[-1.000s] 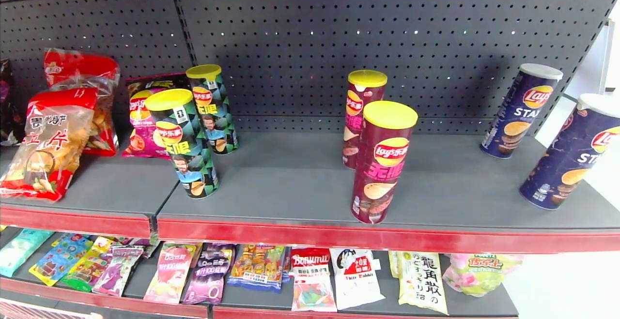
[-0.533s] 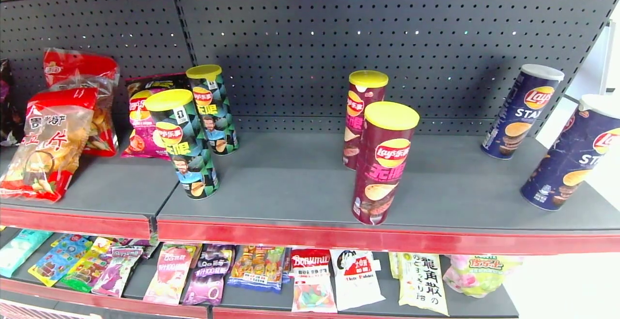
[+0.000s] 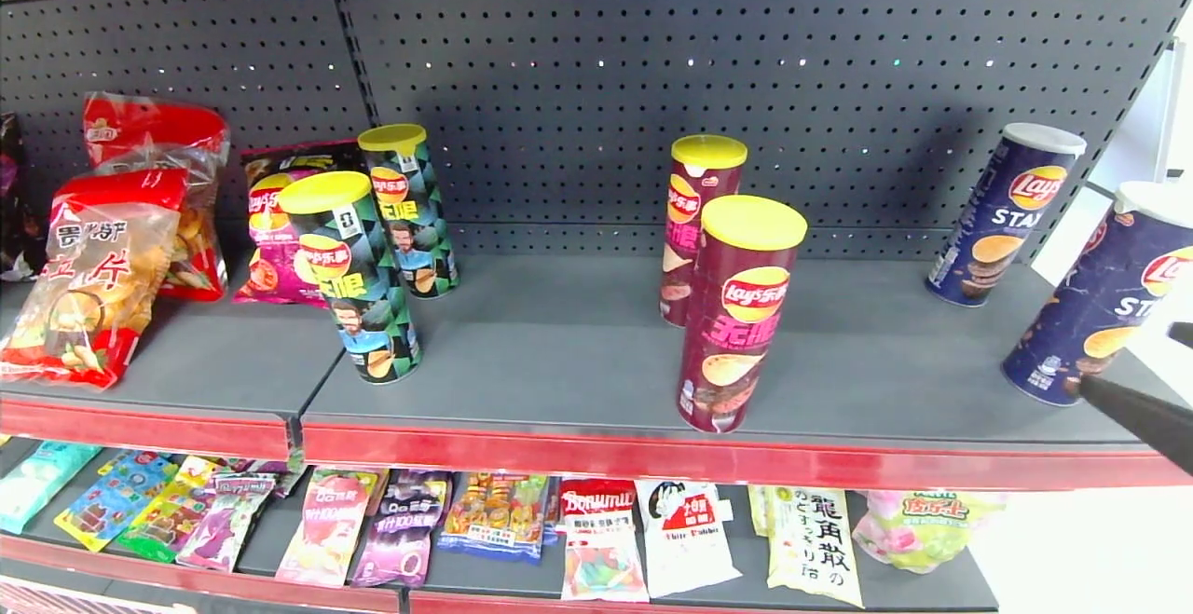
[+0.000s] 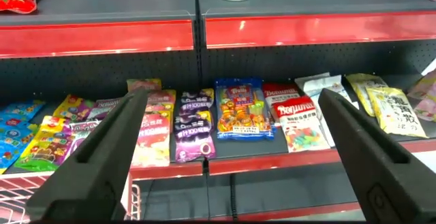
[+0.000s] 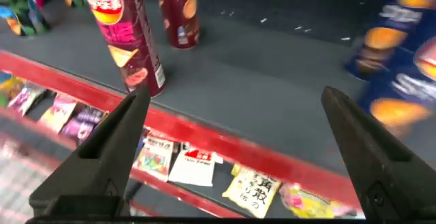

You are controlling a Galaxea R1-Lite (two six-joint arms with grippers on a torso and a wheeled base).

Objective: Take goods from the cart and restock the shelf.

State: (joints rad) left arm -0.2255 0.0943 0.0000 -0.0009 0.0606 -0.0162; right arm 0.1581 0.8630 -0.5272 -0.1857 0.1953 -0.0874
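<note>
Currently, the right pincer is hanging open and empty before the grey metal shelf with red front lip. The left pincer is gaping empty below that shelf. A maroon yellow-lidded cylindrical chip can is standing upright near the shelf's front lip.

chip cans and snack packets carry labels, seemingly chinese.
</note>
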